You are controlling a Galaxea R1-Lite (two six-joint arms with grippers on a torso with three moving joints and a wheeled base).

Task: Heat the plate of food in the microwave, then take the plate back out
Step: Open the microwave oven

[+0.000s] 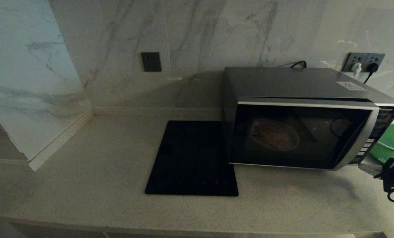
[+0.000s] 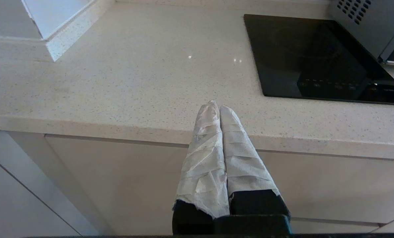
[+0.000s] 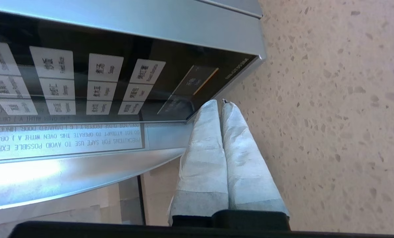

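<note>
Left gripper (image 2: 219, 107): two long tapering fingers (image 2: 203, 158) wrapped in creased white cloth tape, frayed at lower edge, on black blocky base. Right gripper (image 3: 219, 103): same build, pale tape-wrapped fingers (image 3: 203, 158), black mount beneath. Head view: black housing with looping black cable at right edge.
</note>
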